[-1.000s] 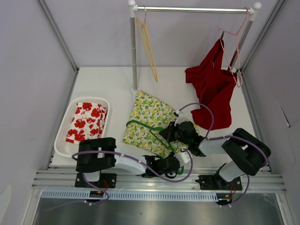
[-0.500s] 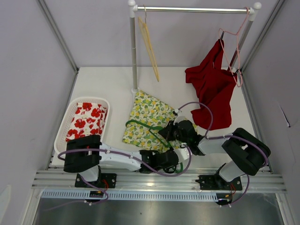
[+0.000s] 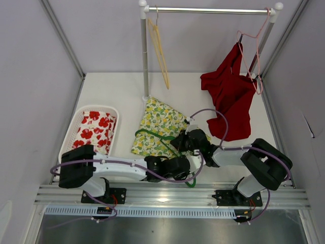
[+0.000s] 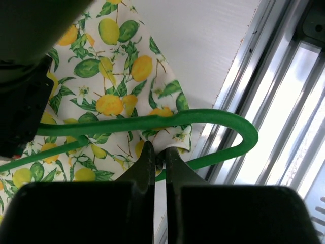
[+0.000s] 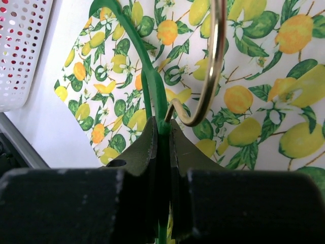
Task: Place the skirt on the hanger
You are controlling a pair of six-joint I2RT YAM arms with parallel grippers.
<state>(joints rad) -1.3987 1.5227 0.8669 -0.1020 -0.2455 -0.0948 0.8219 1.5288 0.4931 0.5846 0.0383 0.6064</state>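
Observation:
The skirt [image 3: 161,124], white with a lemon print, lies on the table in front of the rack pole. A green hanger [image 3: 151,135] lies across its near part. My right gripper [image 3: 179,143] is shut on the green hanger's neck [image 5: 163,127], just below its gold hook [image 5: 213,66], with the skirt [image 5: 254,101] spread beneath. My left gripper [image 3: 187,168] is shut on a near corner of the skirt [image 4: 165,145]. The hanger's rounded end [image 4: 246,137] loops past that corner, over the table's edge rails.
A white basket [image 3: 68,147] with red-flowered cloth stands at the left. Behind stands a clothes rack [image 3: 144,56] with a wooden hanger [image 3: 161,56] and a red garment [image 3: 228,96] on a pink hanger. Aluminium rails [image 3: 167,195] run along the near edge.
The left arm's base link has swung to the left and its gripper has drawn back leftward with the skirt corner. The skirt and hanger have shifted slightly left. The right gripper has barely moved.

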